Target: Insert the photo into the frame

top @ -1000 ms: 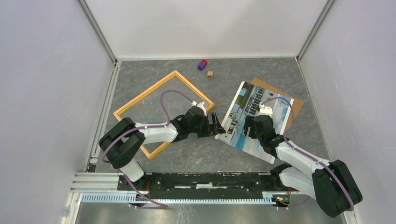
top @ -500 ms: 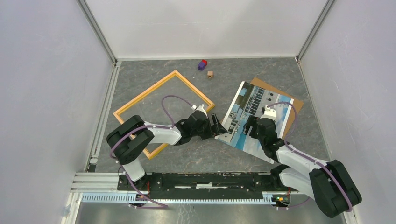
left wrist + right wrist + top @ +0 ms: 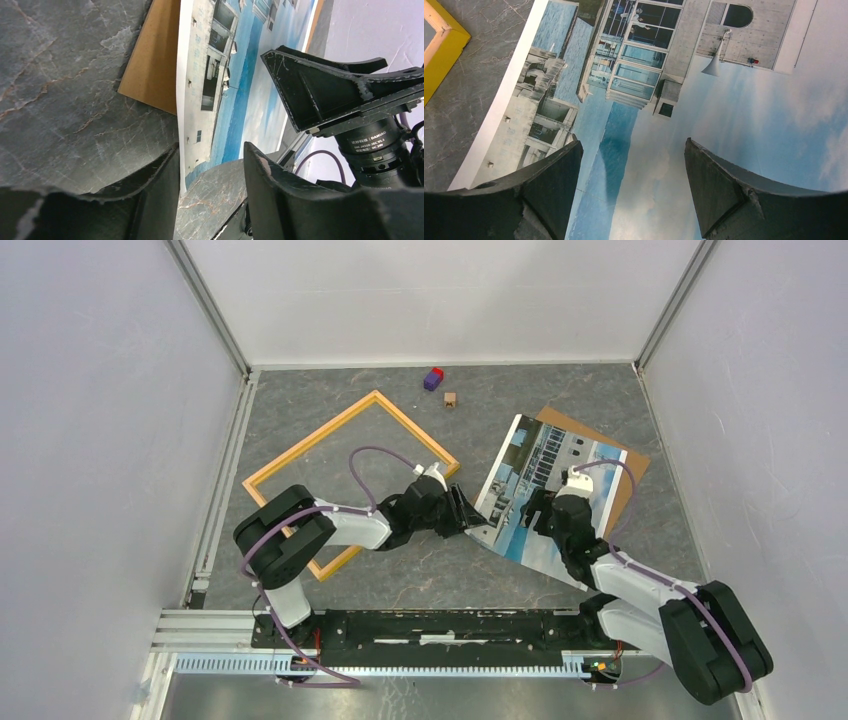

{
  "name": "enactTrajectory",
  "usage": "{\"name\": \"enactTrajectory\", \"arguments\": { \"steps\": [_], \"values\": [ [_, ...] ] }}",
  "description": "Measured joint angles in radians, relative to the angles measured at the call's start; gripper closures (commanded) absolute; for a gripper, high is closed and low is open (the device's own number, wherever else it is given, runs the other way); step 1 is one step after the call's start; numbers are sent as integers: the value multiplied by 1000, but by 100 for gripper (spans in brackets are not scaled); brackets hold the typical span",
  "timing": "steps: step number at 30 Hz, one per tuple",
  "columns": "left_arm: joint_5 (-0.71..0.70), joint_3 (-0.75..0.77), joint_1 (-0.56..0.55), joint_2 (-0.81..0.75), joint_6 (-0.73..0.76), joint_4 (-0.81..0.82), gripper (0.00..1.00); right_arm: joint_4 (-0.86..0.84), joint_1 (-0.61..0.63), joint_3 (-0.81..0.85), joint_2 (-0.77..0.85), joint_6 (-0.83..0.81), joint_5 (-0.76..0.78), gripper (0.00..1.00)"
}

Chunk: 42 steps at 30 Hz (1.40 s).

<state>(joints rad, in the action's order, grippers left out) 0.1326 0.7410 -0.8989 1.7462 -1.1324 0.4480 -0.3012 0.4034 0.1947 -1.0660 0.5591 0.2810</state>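
Note:
The photo (image 3: 545, 455), a glossy print of white buildings and blue sky, lies picture side up right of centre, partly over a brown backing board (image 3: 628, 455). The orange-yellow frame (image 3: 310, 437) lies flat to its left and holds nothing. My left gripper (image 3: 468, 515) is at the photo's near left corner. In the left wrist view the photo (image 3: 235, 75) has its edge between the left gripper's (image 3: 211, 147) jaws, close to one finger, with a gap still showing. My right gripper (image 3: 532, 508) stands open over the photo (image 3: 724, 110), its fingers (image 3: 559, 170) pointing down at the sky part.
A small purple and red block (image 3: 433, 378) and a small brown block (image 3: 451, 399) sit near the back wall. Grey walls close in the table on three sides. A metal rail (image 3: 225, 480) runs along the left. The frame's corner (image 3: 439, 45) shows in the right wrist view.
My left gripper has crept right onto the photo's corner and its jaws have narrowed markedly. The right gripper has barely moved, still open.

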Motion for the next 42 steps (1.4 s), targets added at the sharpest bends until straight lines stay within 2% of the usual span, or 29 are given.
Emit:
{"name": "enactTrajectory", "arguments": {
  "steps": [14, 21, 24, 27, 30, 34, 38, 42],
  "values": [
    [-35, 105, 0, 72, 35, -76, 63, -22, -3, -19, 16, -4, -15, 19],
    [-24, 166, 0, 117, 61, -121, 83, -34, -5, -37, 37, -5, -19, 19],
    [-27, 211, 0, 117, 108, -174, 91, -36, -5, -53, 60, -5, -22, 15],
    [-34, 263, 0, 115, 170, -248, 98, -41, -5, -64, 80, -7, -33, 9],
    [-50, 302, 1, 100, 235, -331, 98, -7, -5, -45, 81, -43, -53, 2],
    [-89, 351, 6, 49, 332, -482, 98, 81, -5, 11, 94, -101, -35, 2],
    [-125, 402, 34, -36, 426, -645, 98, 118, -6, 10, 187, -140, -6, 2],
    [-140, 484, 134, -163, 526, -845, 98, 118, -6, -4, 252, -160, 16, 2]
  ]
}}
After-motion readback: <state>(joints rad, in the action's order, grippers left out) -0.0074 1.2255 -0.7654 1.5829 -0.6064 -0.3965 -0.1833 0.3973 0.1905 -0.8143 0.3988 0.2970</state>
